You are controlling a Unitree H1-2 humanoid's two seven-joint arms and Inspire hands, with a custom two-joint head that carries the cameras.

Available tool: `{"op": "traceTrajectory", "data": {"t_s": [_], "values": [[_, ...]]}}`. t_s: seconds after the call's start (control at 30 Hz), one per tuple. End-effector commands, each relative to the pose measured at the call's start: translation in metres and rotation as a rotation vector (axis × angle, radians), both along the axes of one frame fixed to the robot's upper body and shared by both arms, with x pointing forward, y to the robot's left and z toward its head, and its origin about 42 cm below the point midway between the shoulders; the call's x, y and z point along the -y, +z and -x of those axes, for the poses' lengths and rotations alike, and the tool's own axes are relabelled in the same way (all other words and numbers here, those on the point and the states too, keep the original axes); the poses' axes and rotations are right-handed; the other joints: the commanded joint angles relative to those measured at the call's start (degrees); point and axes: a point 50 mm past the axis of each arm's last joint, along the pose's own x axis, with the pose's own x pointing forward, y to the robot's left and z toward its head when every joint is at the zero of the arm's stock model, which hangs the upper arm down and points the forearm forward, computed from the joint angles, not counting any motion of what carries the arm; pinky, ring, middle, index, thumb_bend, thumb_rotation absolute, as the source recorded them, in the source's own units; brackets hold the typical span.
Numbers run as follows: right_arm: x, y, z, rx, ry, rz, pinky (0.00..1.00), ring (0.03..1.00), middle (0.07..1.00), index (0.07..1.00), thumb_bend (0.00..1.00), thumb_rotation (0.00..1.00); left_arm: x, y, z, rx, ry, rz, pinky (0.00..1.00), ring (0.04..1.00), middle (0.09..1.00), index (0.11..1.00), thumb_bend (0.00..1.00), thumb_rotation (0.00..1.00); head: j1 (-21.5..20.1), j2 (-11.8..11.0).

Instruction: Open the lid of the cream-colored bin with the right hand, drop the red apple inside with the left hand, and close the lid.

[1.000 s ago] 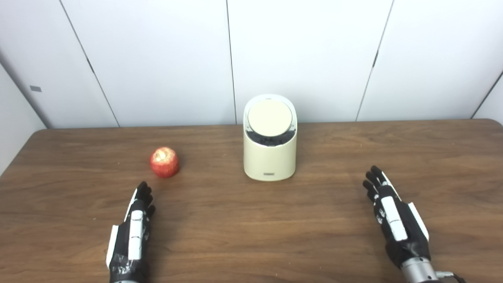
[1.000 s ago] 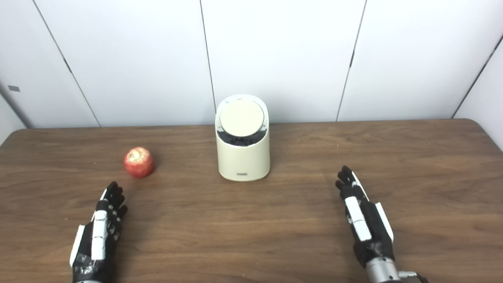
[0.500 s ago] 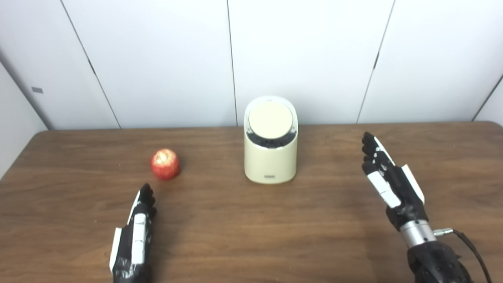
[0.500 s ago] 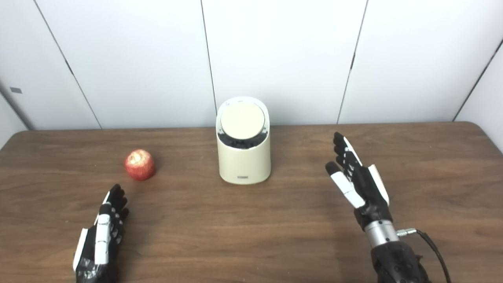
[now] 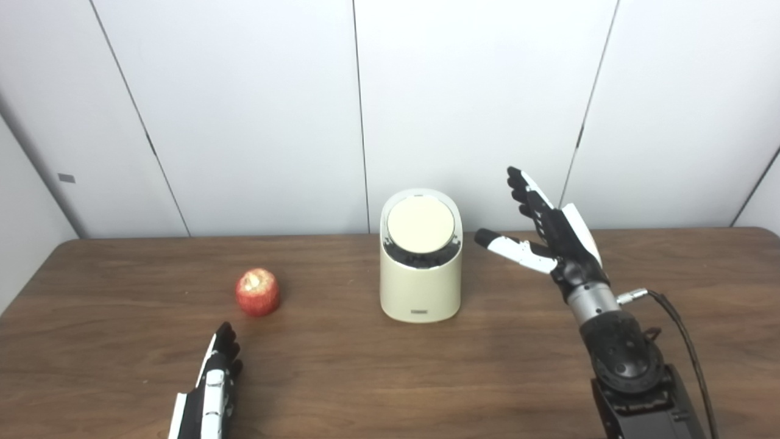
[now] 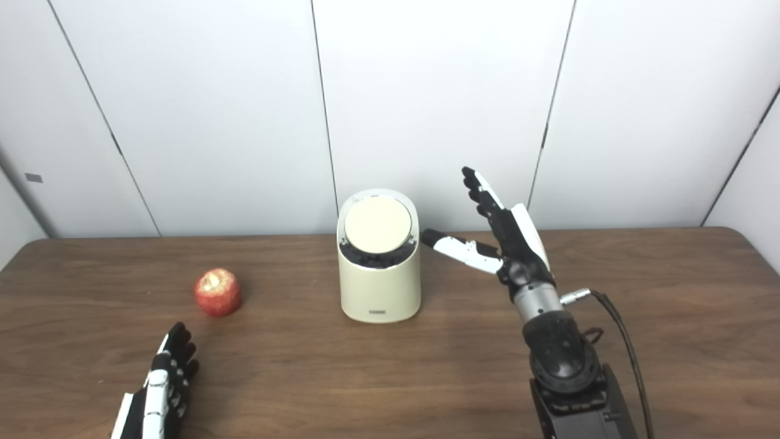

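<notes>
Bin [image 5: 420, 286] lid [image 5: 421, 223] remains shut; we have raised our right hand [image 5: 548, 228], empty and spread, beside it, while our left hand [image 5: 210, 393] waits flat, empty, near the apple [image 5: 258, 292].

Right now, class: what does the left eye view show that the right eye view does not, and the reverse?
Left eye only: more of the table along its left edge. Right eye only: more of the table's right edge and far right corner. Both: the apple, the bin, the right robot hand raised and open beside the bin, and the left robot hand low, cut by the frame.
</notes>
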Motion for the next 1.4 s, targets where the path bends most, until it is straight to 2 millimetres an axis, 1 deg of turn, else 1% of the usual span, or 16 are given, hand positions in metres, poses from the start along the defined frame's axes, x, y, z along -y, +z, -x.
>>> {"op": "traceTrajectory", "data": {"t_s": [0.0,0.07,0.17,0.27,0.37,0.47,0.5,0.73,0.83,0.93,1.2,1.3,1.37], "values": [[-0.009,0.032,-0.013,0.096,0.005,0.022,0.86,0.948,0.953,0.944,0.98,0.55,0.006,-0.007,0.005,-0.001,-0.006,0.008,1.0,1.0,1.0,1.0,0.45,0.98,-0.1,-0.1],[-0.013,0.037,-0.02,0.104,0.0,0.055,0.86,0.945,0.952,0.946,0.99,0.54,0.007,-0.007,0.005,0.0,-0.004,0.011,1.0,1.0,1.0,1.0,0.45,0.97,-0.1,-0.1],[-0.021,0.043,-0.032,0.112,-0.008,0.126,0.83,0.922,0.938,0.944,0.96,0.54,0.008,-0.007,0.005,0.002,-0.005,0.012,1.0,1.0,1.0,1.0,0.44,0.97,-0.2,-0.1],[-0.028,0.047,-0.045,0.106,0.005,0.155,0.8,0.907,0.936,0.944,0.96,0.48,0.009,-0.007,0.006,-0.002,-0.003,0.013,1.0,1.0,1.0,1.0,0.44,0.98,-0.1,-0.1],[-0.034,0.048,-0.056,0.094,0.02,0.17,0.82,0.921,0.949,0.953,0.97,0.46,0.011,-0.006,0.006,0.001,-0.004,0.009,1.0,1.0,1.0,1.0,0.43,0.98,0.1,0.0],[-0.039,0.047,-0.065,0.089,0.027,0.177,0.84,0.934,0.961,0.951,0.96,0.42,0.012,-0.006,0.006,0.002,-0.003,0.005,1.0,1.0,1.0,1.0,0.42,1.0,0.2,0.1],[-0.041,0.046,-0.068,0.088,0.029,0.182,0.84,0.936,0.963,0.951,0.96,0.4,0.013,-0.005,0.006,0.001,-0.002,0.007,1.0,1.0,1.0,1.0,0.43,0.99,0.2,0.1],[-0.047,0.042,-0.076,0.085,0.025,0.246,0.83,0.927,0.943,0.943,0.98,0.33,0.017,-0.004,0.006,0.004,-0.005,0.018,1.0,1.0,0.999,1.0,0.41,0.98,0.4,0.5],[-0.047,0.039,-0.078,0.09,0.013,0.283,0.83,0.916,0.924,0.934,0.99,0.32,0.018,-0.004,0.007,0.001,-0.01,0.01,1.0,1.0,1.0,1.0,0.4,1.0,0.6,0.7],[-0.047,0.037,-0.077,0.101,0.013,0.318,0.84,0.919,0.926,0.935,0.98,0.33,0.019,-0.004,0.007,0.002,-0.012,0.016,1.0,1.0,1.0,1.0,0.38,1.0,0.5,1.2],[-0.046,0.035,-0.08,0.116,0.018,0.412,0.86,0.911,0.914,0.929,0.99,0.27,0.022,-0.003,0.006,0.002,-0.004,0.017,1.0,1.0,0.991,1.0,0.36,1.0,1.0,1.9],[-0.046,0.036,-0.082,0.125,0.019,0.443,0.86,0.91,0.91,0.929,0.99,0.26,0.023,-0.004,0.006,0.0,-0.001,0.015,1.0,1.0,0.991,1.0,0.37,1.0,1.1,2.1],[-0.045,0.037,-0.083,0.144,0.018,0.497,0.87,0.916,0.912,0.931,0.98,0.23,0.023,-0.005,0.005,0.003,-0.002,0.012,1.0,1.0,0.992,1.0,0.38,1.0,1.1,2.3]]}}
